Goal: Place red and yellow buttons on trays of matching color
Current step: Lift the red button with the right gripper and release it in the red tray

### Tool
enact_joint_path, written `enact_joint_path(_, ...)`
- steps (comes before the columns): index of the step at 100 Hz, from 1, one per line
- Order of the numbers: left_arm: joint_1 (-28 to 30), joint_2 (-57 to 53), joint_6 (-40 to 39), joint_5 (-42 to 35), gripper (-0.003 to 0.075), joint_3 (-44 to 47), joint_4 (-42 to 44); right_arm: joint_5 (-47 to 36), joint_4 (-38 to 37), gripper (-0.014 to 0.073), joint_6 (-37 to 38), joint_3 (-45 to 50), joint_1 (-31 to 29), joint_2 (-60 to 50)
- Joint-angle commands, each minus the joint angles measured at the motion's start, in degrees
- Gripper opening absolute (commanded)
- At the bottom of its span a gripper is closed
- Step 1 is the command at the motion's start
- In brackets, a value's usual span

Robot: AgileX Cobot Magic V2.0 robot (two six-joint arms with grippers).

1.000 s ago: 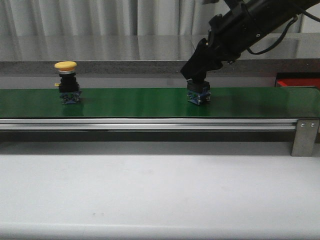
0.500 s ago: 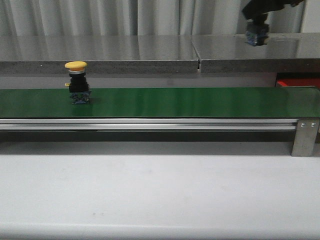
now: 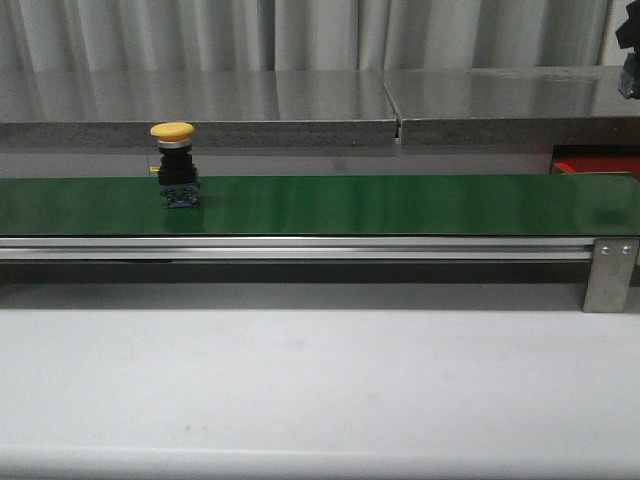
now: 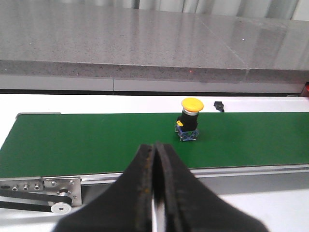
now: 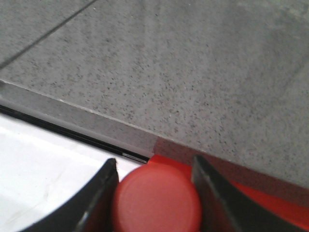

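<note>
We saw one desk, pale and broad, carrying one long green belt. One red tray showed partly behind the belt's right end. We counted two buttons: one yellow button stood upright on the belt's left part, and one red button sat gripped between the right tool's fingers, above the tray's edge. The left tool was clenched and held nothing.
</note>
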Motion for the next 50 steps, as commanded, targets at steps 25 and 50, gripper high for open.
enact_joint_path(25, -0.43, 0.17, -0.11, -3.9, -0.002, -1.57, -1.21, -3.12, 6.58, 0.005, 0.17, -5.31, -0.59, 4.87)
enact_joint_path(50, -0.43, 0.17, -0.11, -3.9, -0.002, -1.57, -1.21, -6.46, 7.76, 0.005, 0.12, -5.55, -0.59, 8.96)
